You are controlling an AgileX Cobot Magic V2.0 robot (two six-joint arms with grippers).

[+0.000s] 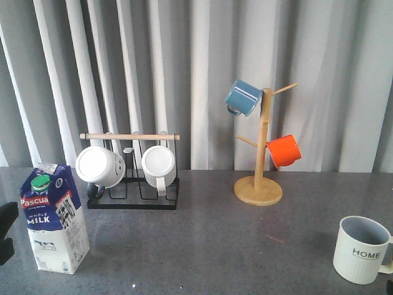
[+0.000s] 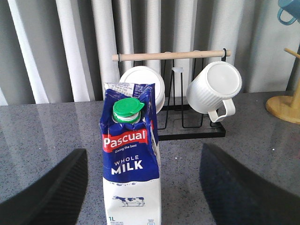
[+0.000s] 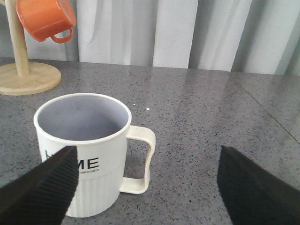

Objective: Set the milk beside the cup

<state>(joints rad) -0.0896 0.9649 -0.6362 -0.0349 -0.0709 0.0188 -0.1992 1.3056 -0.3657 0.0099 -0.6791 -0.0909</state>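
Note:
The milk is a blue and white carton with a green cap, standing upright at the table's front left. In the left wrist view the milk stands in line with the gap of my open left gripper. Table shows on both sides of it, and neither finger touches it. The cup, cream and smooth with "HOME" on it, stands at the front right. In the right wrist view the cup is by one finger of my open right gripper, with its handle in the gap.
A black wire rack with a wooden bar holds two white mugs behind the milk. A wooden mug tree at the back right carries a blue mug and an orange mug. Grey curtains hang behind the table.

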